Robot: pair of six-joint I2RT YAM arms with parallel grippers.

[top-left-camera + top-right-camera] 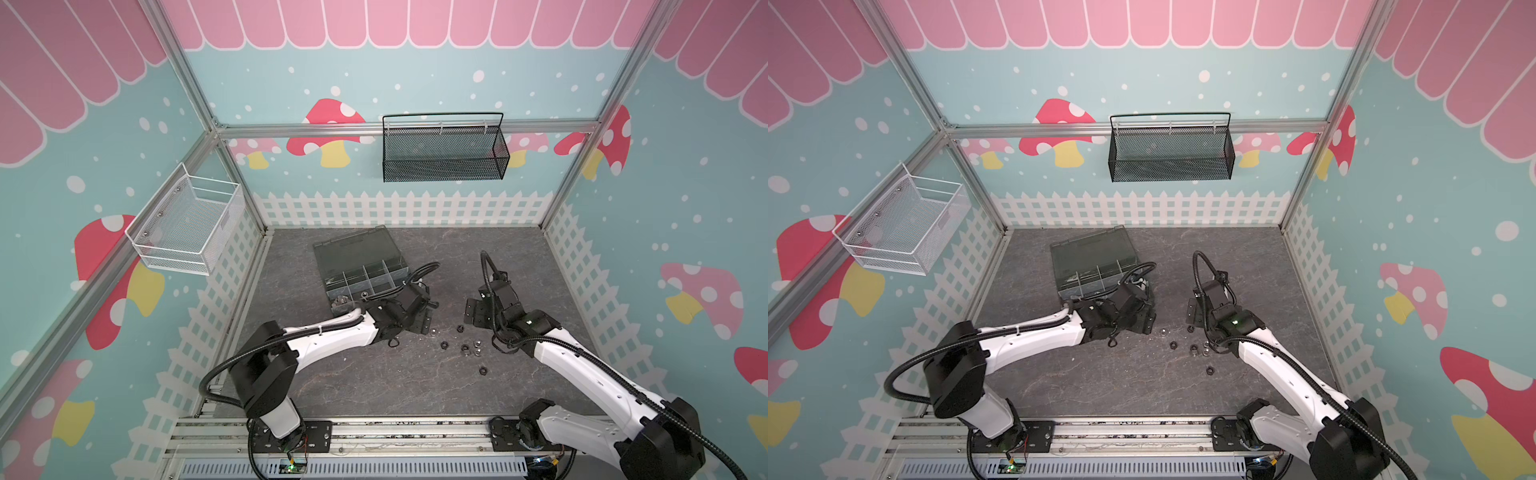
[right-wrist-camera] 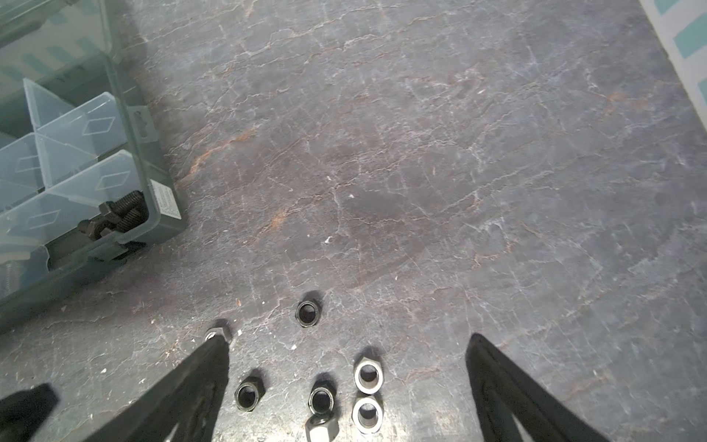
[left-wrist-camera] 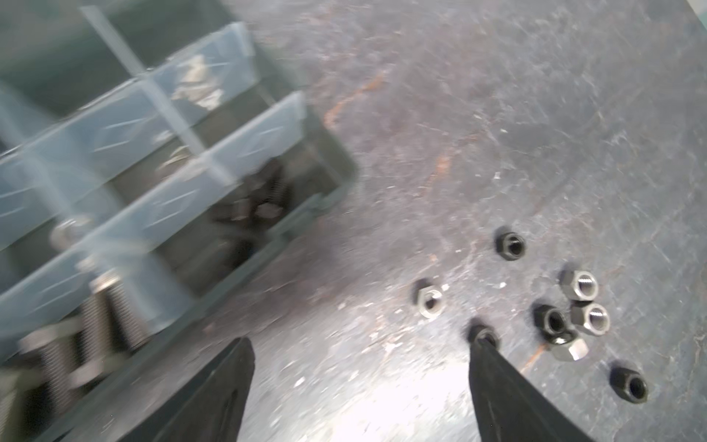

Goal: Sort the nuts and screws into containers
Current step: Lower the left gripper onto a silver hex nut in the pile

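Nuts (image 2: 307, 313) lie scattered near the containers (image 2: 128, 153); left end effector (image 3: 359, 340) and right end effector (image 2: 346, 338) gape wide, empty

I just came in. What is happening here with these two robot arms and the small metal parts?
Two robot arms are sorting small hardware into an open plastic box. Black screws already lie in a corner compartment, and silver screws in the one next to it. Several black and silver nuts lie loose on the table beside the box. The left gripper and the right gripper are both open near the nuts, holding nothing.
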